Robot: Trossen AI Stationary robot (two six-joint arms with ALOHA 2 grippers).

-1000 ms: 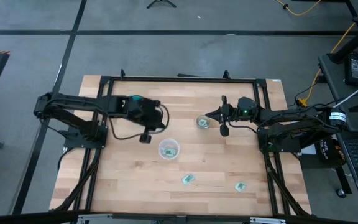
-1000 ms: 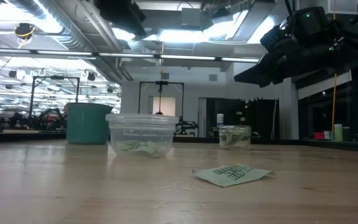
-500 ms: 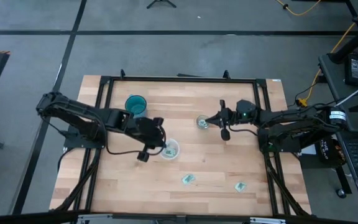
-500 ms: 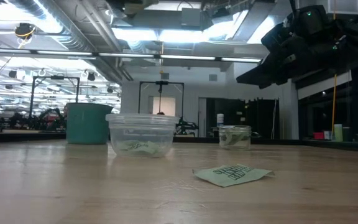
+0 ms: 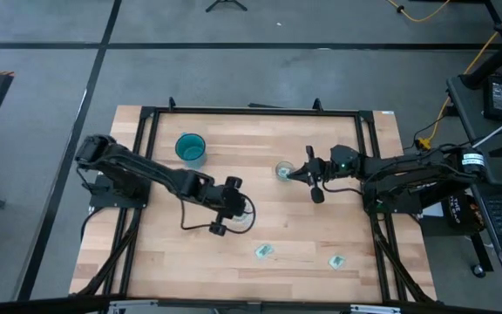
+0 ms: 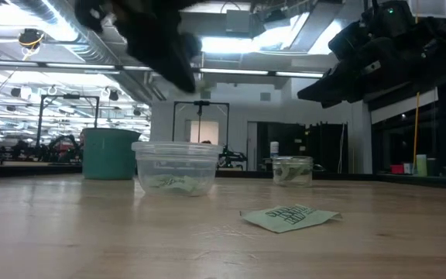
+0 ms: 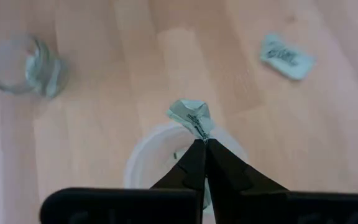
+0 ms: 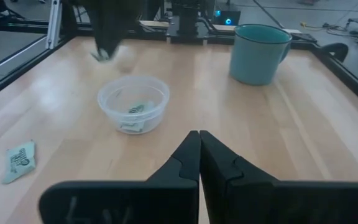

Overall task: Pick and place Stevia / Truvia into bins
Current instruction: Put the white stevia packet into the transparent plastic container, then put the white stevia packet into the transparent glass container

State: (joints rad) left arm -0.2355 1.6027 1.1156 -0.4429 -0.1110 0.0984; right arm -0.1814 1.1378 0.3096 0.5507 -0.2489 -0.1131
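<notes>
The left gripper [image 7: 202,144] is hanging above the wide translucent cup [image 7: 148,155], its jaws pinched tight on a crumpled pale green packet [image 7: 191,116] that is sticking out just past the fingertips. From overhead, the left arm is reaching out to the middle of the table [image 5: 168,253] and its gripper [image 5: 238,208] is covering that cup. In the low view a dark, blurred shape, probably this arm, is hovering over the cup [image 6: 176,167], which is holding at least one packet at its bottom.

The right gripper [image 8: 199,138] is waiting with its jaws closed on nothing, fingertips meeting in a point. It is sitting just beside the small clear glass [image 5: 283,171], which is standing off its tip in the overhead view and is holding a packet. Straight ahead of these jaws the wide cup [image 8: 133,102] is resting on the wood, and the teal cup [image 8: 258,53] is standing farther off to one side.

Two more packets are lying loose on the table, well apart from both sets of jaws: one [image 5: 264,252] nearer the left gripper, the other [image 5: 337,261] closer to the table's edge. In the left wrist view one loose packet [image 7: 286,56] is lying beyond the jaws, with the glass [image 7: 20,64] off to the other side.
</notes>
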